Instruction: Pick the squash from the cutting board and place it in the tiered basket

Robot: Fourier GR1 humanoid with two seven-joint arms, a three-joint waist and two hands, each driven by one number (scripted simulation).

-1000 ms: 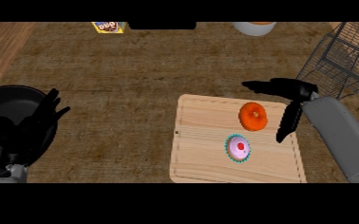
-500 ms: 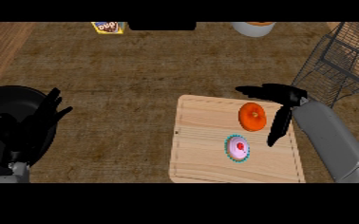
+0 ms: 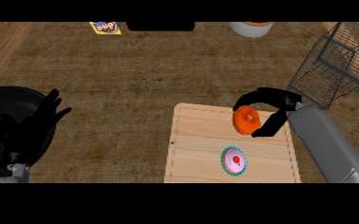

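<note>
Right hand [image 3: 275, 105] arches in from the frame's right, thumb and fingers curled around the orange squash [image 3: 246, 120] on the cutting board [image 3: 203, 156]. Left hand [image 3: 38, 118] rests open at left edge. Basket [image 3: 329, 71] sits upper right.

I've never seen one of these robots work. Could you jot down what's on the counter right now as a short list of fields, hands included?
squash: orange, on the cutting board, right hand curled round it
right hand: black, thumb and fingers on either side of the squash
left hand: open, resting at the left edge
cutting board: light wood
cupcake: on the board, nearer the robot than the squash
tiered basket: wire, at far right
</note>
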